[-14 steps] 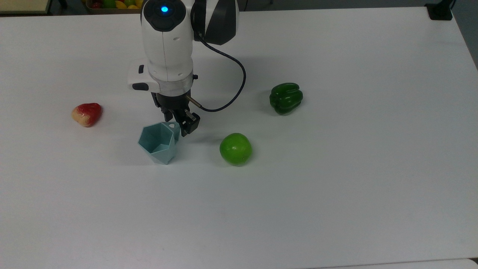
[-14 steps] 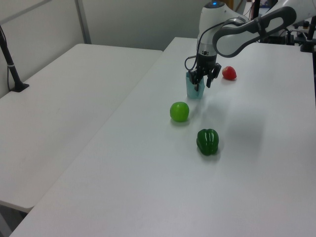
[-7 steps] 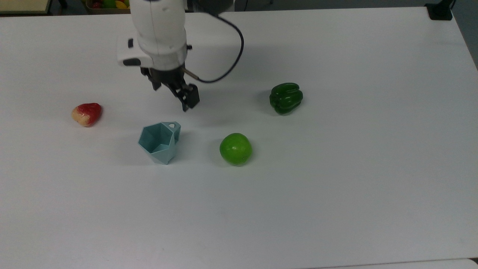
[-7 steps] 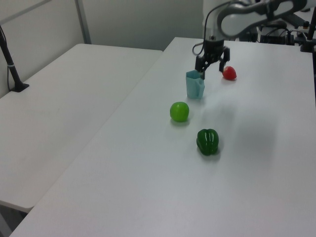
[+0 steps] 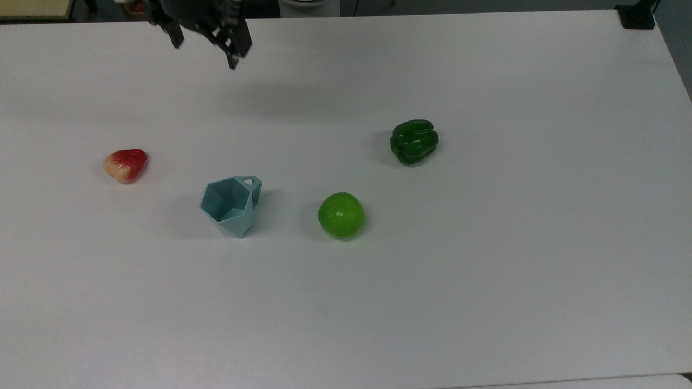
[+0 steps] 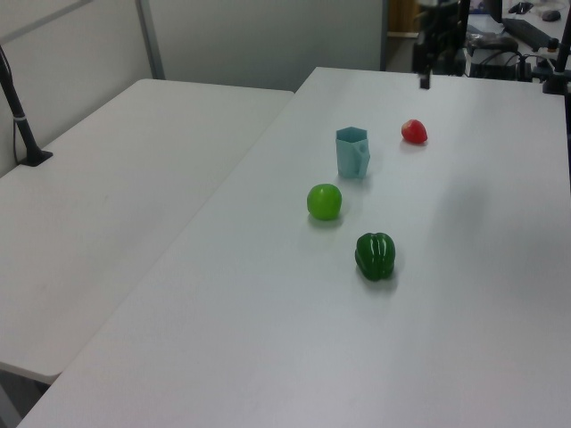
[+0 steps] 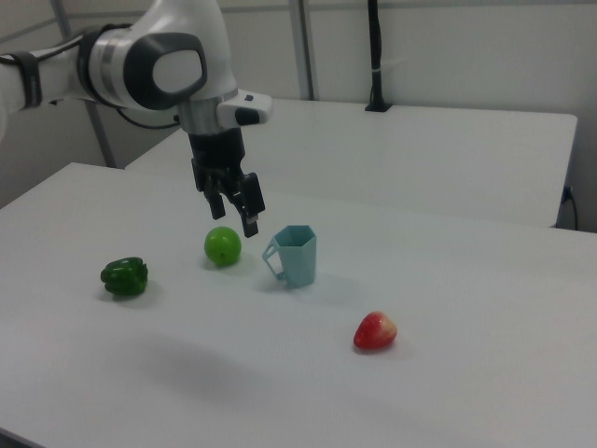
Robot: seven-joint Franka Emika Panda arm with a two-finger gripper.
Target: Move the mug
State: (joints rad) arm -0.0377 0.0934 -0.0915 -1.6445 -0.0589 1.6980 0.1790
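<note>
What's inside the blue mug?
Nothing that shows. From the top view, the mug looks empty, with only its own blue walls and part of its floor visible. The near wall hides a bit of the bottom.

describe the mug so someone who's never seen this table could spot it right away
On the white table, four things lie spread apart. The mug stands upright between a red fruit and a green apple: the only pale blue, faceted, hollow one.

Probably robotics lab: plain white tables (image 6: 134, 178), partition walls (image 7: 448, 47), pole mount (image 7: 375, 56).
</note>
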